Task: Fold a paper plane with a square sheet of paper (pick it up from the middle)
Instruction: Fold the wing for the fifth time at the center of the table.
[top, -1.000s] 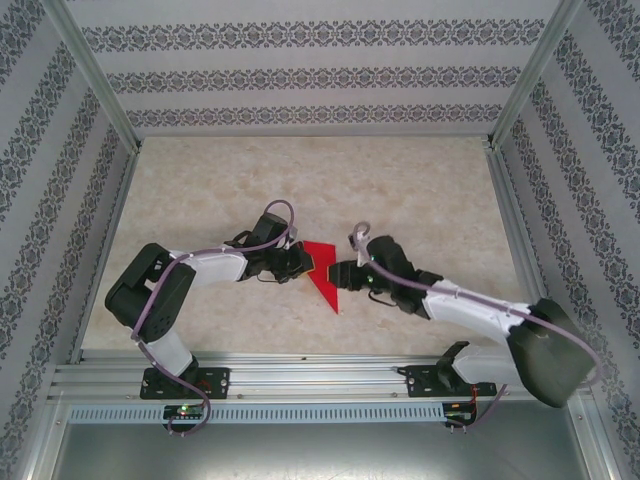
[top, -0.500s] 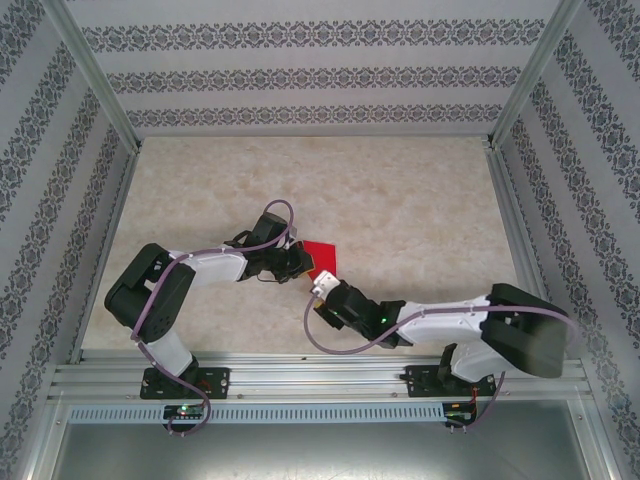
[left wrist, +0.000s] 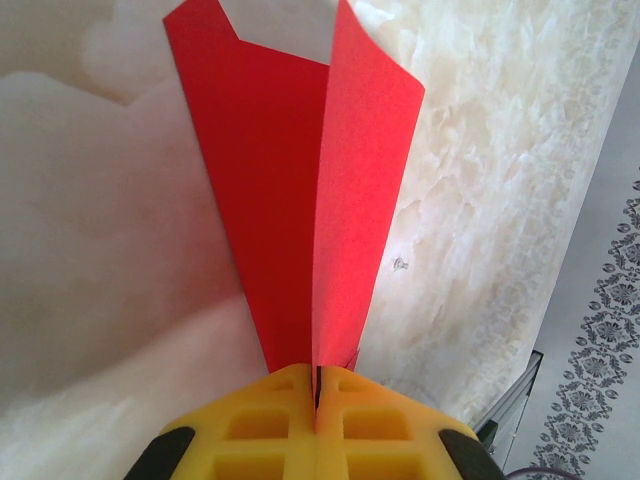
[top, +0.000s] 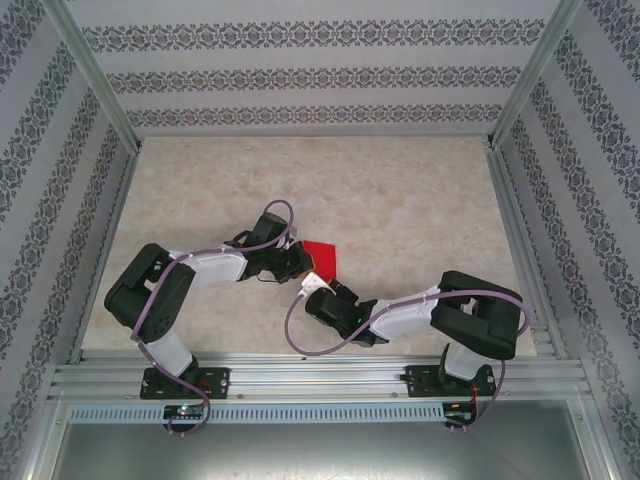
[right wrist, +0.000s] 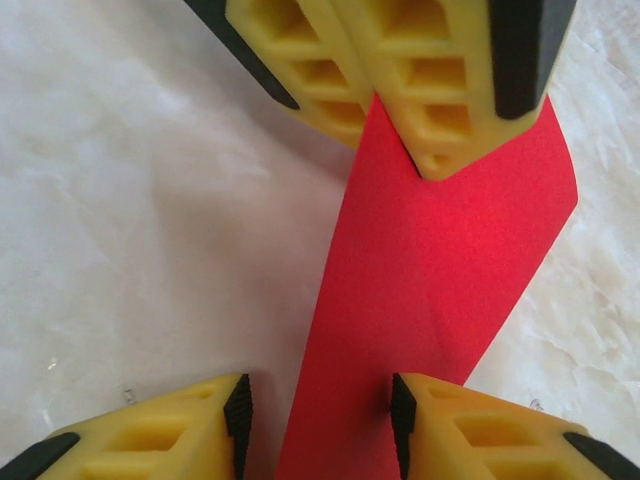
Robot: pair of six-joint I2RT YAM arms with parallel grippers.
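The red sheet of paper [top: 323, 256], folded along a centre crease into a tapering paper plane shape, sits near the middle of the table. My left gripper [top: 304, 266] is shut on the crease at about its middle, and in the left wrist view the two red flaps [left wrist: 300, 200] fan upward from the closed yellow fingers [left wrist: 260, 420]. My right gripper [top: 318, 284] comes in from the near side. In the right wrist view its jaws stand open on either side of the red strip [right wrist: 430, 260], and the left gripper's yellow fingers [right wrist: 440, 90] pinch the paper at the top.
The beige marble-pattern table [top: 400, 190] is boxed in by patterned walls and metal posts. An aluminium rail [top: 320, 372] runs along the near edge. The right arm's elbow [top: 480, 315] is folded in close to its base.
The right arm has swung from the paper's right side round to its near side, and its gripper now straddles the lower part. The left gripper has kept its hold without moving.
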